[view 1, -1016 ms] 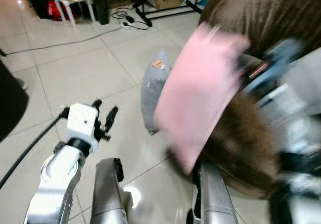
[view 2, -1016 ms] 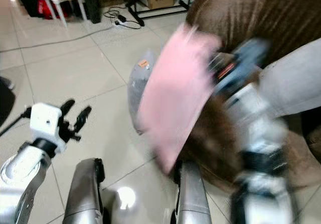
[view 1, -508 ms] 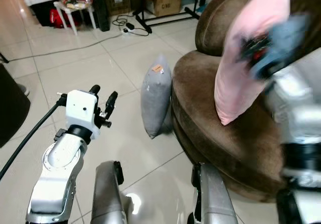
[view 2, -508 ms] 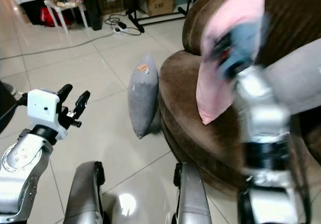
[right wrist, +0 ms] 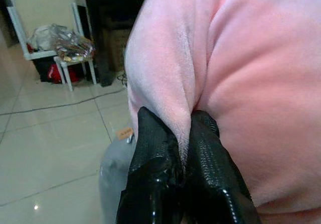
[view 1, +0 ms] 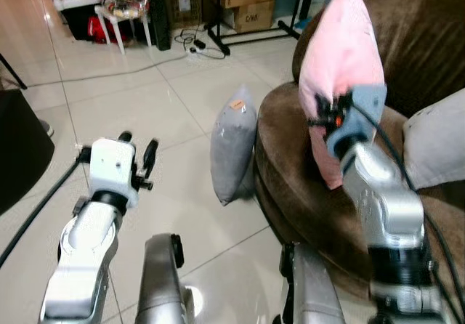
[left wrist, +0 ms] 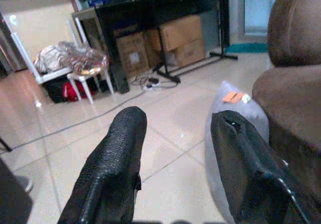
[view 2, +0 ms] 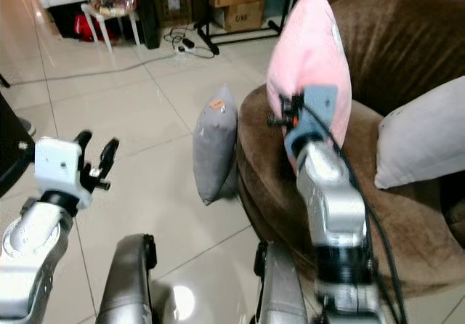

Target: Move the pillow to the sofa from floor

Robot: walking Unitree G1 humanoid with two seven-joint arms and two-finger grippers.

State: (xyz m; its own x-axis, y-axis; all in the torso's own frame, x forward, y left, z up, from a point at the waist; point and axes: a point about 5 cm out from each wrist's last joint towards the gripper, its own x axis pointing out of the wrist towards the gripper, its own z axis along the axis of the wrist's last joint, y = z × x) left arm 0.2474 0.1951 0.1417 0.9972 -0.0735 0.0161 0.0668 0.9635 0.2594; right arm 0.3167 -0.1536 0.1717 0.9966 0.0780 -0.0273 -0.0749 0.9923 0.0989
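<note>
Above the brown sofa (view 1: 305,193) seat, our right gripper (right wrist: 175,158) pinches a fold of the pink pillow (view 2: 309,62) tight, holding it upright for placing. Beside the sofa's front, our left gripper (left wrist: 173,158) hovers spread and empty; a grey pillow (view 1: 234,146) leans there, its far side hidden.

Soft matt pink fleece pillow (right wrist: 235,78), brown velvety sofa (view 1: 429,48), glossy floor tiles (view 1: 131,99), perhaps ceramic.
</note>
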